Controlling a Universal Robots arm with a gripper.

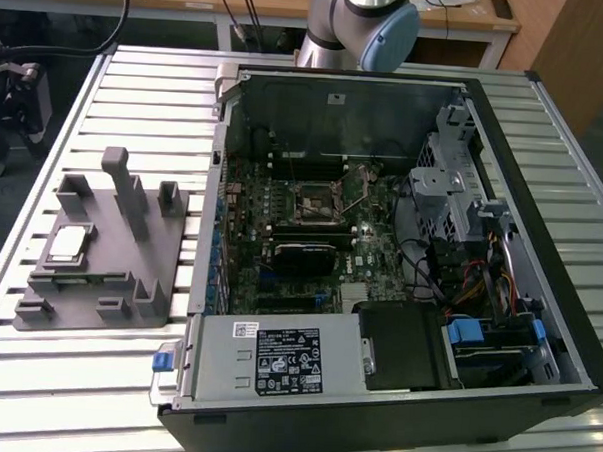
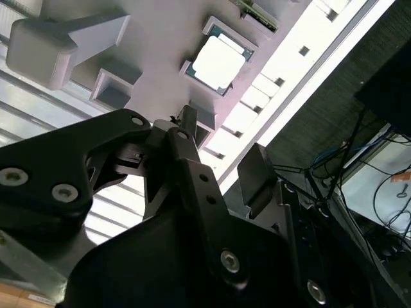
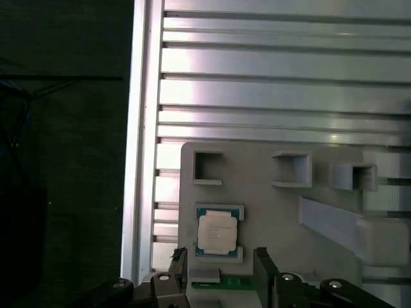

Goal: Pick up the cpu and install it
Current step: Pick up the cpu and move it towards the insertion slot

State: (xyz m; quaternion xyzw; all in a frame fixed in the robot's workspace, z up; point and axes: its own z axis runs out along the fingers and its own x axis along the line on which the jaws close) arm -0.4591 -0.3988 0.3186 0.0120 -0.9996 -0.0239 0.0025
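Plainly, the claw (image 3: 221,266) is released: in both wrist views its two black fingers (image 3: 263,264) stand apart with nothing between them, aimed down at the grey tray (image 3: 270,212) and near the cpu (image 3: 217,232) without touching it. In the exterior view a grey and blue joint of the arm (image 1: 358,26) sits at the top centre of the frame, behind the open computer case (image 1: 373,429). The cpu lies flat, silver face up, square with the tray's edges, in a shallow framed pocket of the tray at the exterior view's left. The tray rests on the slatted metal table (image 1: 46,125) beside the case, whose main board (image 1: 252,204) has a square socket (image 1: 318,202) at its middle.
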